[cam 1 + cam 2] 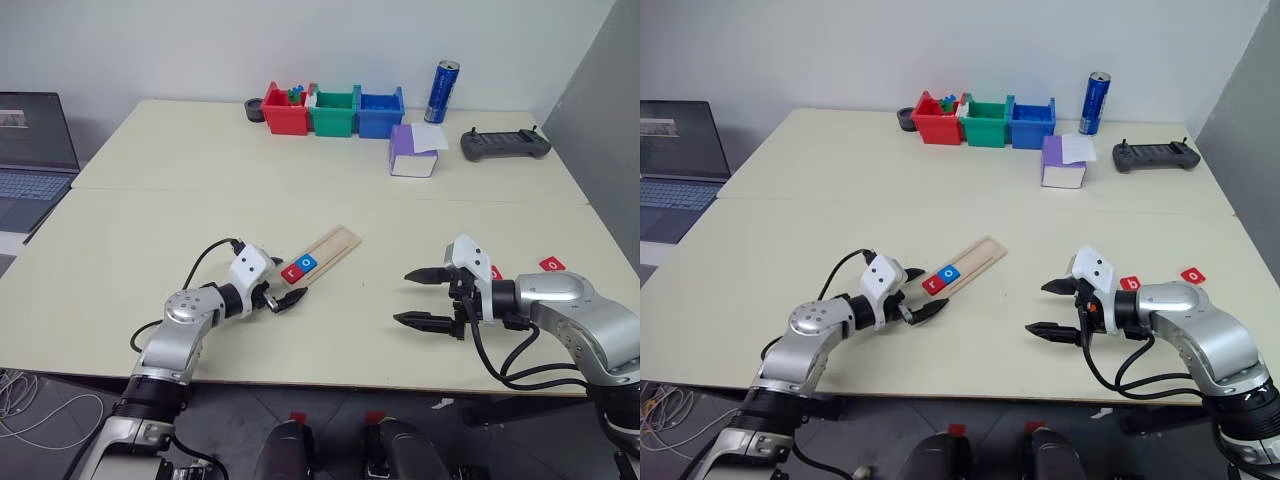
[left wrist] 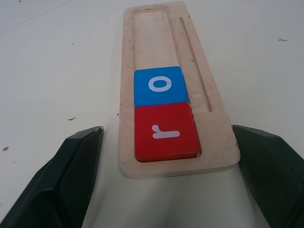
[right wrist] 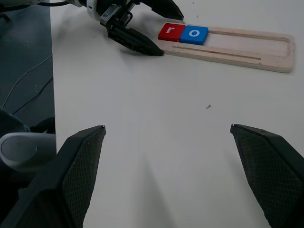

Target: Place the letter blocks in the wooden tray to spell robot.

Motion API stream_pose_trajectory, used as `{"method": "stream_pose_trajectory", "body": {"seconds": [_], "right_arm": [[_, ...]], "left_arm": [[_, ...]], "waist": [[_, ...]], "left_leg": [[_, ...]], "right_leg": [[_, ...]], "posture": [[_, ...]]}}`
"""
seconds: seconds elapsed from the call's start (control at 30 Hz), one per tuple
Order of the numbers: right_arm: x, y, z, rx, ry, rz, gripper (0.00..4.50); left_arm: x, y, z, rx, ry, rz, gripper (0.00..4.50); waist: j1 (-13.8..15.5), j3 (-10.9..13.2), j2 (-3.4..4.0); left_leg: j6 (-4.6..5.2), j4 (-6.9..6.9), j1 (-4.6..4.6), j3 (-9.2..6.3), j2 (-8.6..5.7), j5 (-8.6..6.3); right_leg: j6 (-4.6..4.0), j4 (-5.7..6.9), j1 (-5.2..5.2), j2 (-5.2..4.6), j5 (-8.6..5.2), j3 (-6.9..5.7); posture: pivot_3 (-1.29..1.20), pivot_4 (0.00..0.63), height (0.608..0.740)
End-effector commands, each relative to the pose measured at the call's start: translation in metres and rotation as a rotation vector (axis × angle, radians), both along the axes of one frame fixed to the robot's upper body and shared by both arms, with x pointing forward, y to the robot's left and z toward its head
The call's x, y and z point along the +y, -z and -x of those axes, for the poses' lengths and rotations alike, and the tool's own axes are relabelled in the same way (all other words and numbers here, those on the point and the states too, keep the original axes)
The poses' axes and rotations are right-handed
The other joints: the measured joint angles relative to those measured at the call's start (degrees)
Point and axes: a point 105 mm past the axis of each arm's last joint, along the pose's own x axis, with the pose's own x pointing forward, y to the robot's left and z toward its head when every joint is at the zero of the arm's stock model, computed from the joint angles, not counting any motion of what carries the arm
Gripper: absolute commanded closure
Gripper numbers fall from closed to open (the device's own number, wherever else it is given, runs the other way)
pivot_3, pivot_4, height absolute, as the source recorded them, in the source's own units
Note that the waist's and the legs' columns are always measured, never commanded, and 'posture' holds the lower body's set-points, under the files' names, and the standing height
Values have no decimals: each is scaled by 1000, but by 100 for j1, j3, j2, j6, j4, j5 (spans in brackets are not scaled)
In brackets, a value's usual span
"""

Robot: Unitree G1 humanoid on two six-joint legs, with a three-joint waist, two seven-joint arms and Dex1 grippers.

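The left tool sits low over the bench with its fingers spread wide and nothing between them; they straddle the near end of the wooden tray. Just ahead of that tool, the tray's near end holds 2 letter blocks: a red "r" block nearest the fingers and a blue "o" block touching it on the far side. The rest of the groove beyond them is bare wood.

The right tool hovers above the bench well to the right of the tray, also released and holding nothing. Just behind its wrist lie 2 more red blocks, a "b" and an "o".

Farther off stand a red bin, green bin and blue bin.
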Motion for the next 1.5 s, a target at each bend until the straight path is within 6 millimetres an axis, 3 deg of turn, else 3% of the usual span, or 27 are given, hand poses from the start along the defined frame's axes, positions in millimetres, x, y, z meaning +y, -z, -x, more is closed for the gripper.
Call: {"method": "stream_pose_trajectory", "body": {"seconds": [0.03, 0.47, 0.63, 0.83, 1.0, 1.2, 1.33, 1.5], "right_arm": [[3, -7, 1, -39, -19, -4, 19], [-1, -6, 0, -50, 0, 12, 19], [-1, -6, -1, -55, 6, 16, 0], [-8, -8, -1, -66, 29, 26, 0], [-42, -11, 11, -72, 36, 96, 0], [-79, 12, 27, -14, 90, 242, 0], [-81, 16, 34, -5, 115, 248, 0], [-74, 22, 44, 5, 112, 231, 0]], "left_arm": [[1, -9, -4, -26, -10, -19, 0], [-4, 9, -1, 70, -11, -76, 0], [-4, 11, 1, 79, 7, -109, 1116], [-7, 9, 4, 80, 63, -117, 1124], [-25, -4, 17, 49, 261, -86, 1124], [-53, 5, 39, 44, 492, -93, 1124], [-63, 16, 39, 44, 573, -135, 1124], [-72, 12, 33, 51, 640, -132, 1124]], "waist": [[0, 0, 0], [9, -2, -2], [12, -4, -2], [13, -4, -2], [31, -3, -2], [38, -3, -4], [39, -3, -3], [38, -4, -5]], "left_leg": [[0, 0, 0, 0, 0, 0], [0, 2, 15, -5, -1, 0], [0, 2, 17, -7, -1, 0], [0, 1, 18, -8, -1, 0], [1, 0, 11, -6, -6, -1], [1, 1, 9, -8, -9, -2], [2, 2, 13, -12, -9, -1], [2, 3, 13, -21, -12, -1]], "right_leg": [[0, 0, 0, 0, 0, 0], [0, -2, 21, -1, 0, -2], [0, -2, 24, -1, 0, -3], [0, -3, 25, 0, 0, -4], [0, -13, 24, -3, -1, -4], [0, -18, 25, -5, -1, -5], [1, -13, 26, -4, -1, -7], [3, -14, 32, -4, 0, -14]], "posture": [[0, 150, 740], [0, 150, 740], [0, 150, 740], [0, 150, 740], [0, 150, 740], [0, 150, 740], [0, 150, 740], [0, 150, 740]]}}
